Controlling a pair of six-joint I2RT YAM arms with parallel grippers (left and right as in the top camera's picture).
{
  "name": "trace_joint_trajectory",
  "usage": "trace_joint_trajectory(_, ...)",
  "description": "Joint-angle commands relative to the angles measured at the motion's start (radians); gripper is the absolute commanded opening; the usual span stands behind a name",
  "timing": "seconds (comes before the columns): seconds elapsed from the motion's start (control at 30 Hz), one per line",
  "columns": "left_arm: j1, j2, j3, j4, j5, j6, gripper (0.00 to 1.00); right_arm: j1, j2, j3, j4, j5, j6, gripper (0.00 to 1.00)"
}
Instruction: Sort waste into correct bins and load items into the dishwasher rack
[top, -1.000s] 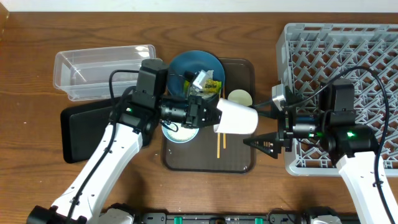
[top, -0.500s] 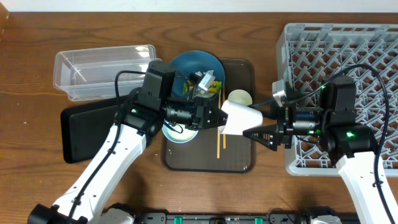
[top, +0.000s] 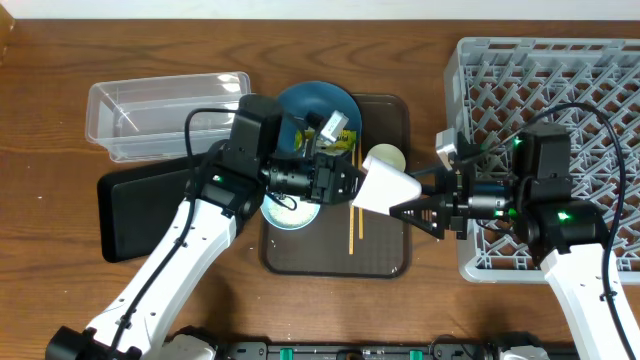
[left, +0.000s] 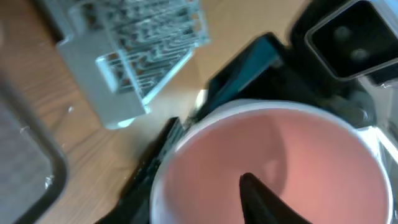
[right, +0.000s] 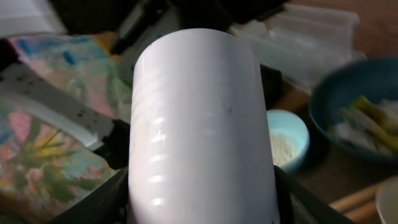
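Note:
My left gripper (top: 345, 183) is letting go of a white cup (top: 388, 188), held sideways above the brown tray; in the left wrist view one finger (left: 267, 202) is inside the cup (left: 292, 149). My right gripper (top: 405, 193) is closed on the cup's base, and the cup (right: 202, 124) fills the right wrist view. A second white cup (top: 386, 157) stands on the tray. The dark-blue bowl (top: 300, 103) holds a napkin and the yellow-green wrapper (top: 336, 129). The light-blue bowl (top: 290, 213) holds rice. Chopsticks (top: 355, 235) lie on the tray.
The grey dishwasher rack (top: 560, 90) fills the right side, under my right arm. The clear tub (top: 165, 115) is at the back left and the black tray (top: 135, 210) in front of it. The brown serving tray (top: 385, 262) sits mid-table.
My right gripper has closed on the cup. My left gripper has started to open, letting go of the cup.

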Motion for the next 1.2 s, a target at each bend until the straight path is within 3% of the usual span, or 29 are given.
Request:
trace_joint_trajectory(0.0, -0.002, -0.005, 0.018, -0.105, -0.165, 0.139, 0.47, 0.008, 0.0, 0.01, -0.031, 0.246, 0.079, 0.29)
trace_joint_trajectory(0.2, 0.009, -0.017, 0.018, -0.398, -0.646, 0.254, 0.48, 0.006, -0.044, 0.039, -0.146, 0.581, 0.156, 0.17)
trace_joint_trajectory(0.37, 0.074, -0.097, 0.018, -0.531, -0.865, 0.254, 0.48, -0.045, -0.052, 0.148, -0.332, 0.897, 0.24, 0.07)
trace_joint_trajectory(0.5, 0.139, -0.2, 0.018, -0.629, -1.046, 0.253, 0.48, -0.151, -0.036, 0.251, -0.451, 1.016, 0.264, 0.01)
trace_joint_trajectory(0.77, 0.221, -0.341, 0.018, -0.703, -1.127, 0.254, 0.48, -0.434, 0.08, 0.42, -0.545, 1.154, 0.298, 0.01)
trace_joint_trajectory(1.17, 0.223, -0.331, 0.018, -0.719, -1.126, 0.253, 0.48, -0.709, 0.301, 0.503, -0.499, 1.395, 0.461, 0.01)
